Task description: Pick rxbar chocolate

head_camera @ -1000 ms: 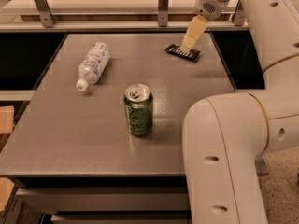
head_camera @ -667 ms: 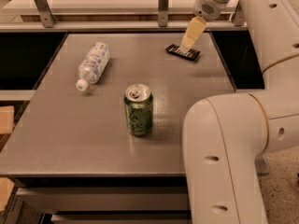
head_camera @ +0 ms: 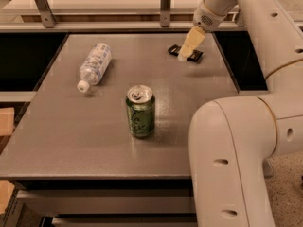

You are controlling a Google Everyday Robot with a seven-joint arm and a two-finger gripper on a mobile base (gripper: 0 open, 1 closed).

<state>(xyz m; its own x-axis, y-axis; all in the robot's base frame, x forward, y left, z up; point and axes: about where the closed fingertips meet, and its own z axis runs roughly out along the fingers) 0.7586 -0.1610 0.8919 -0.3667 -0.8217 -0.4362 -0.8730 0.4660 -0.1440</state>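
Where the bench [head_camera: 85,141] runs toward its far right corner, the chocolate bar [head_camera: 197,56] lies flat, a small black wrapped thing partly covered from here by the claw [head_camera: 183,56]. The claw points down at it, its tip still several centimetres above the wrapper, and I cannot tell whether the claw is wide or closed. Well apart, near the bench's middle, a green can [head_camera: 140,111] stands upright. A clear bottle [head_camera: 94,65] lies on its side toward the far left. The pale arm [head_camera: 265,27] reaches in from the right.

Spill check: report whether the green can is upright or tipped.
Upright: the green soda can stands on its base, top facing up. The pincer is above the rxbar chocolate.
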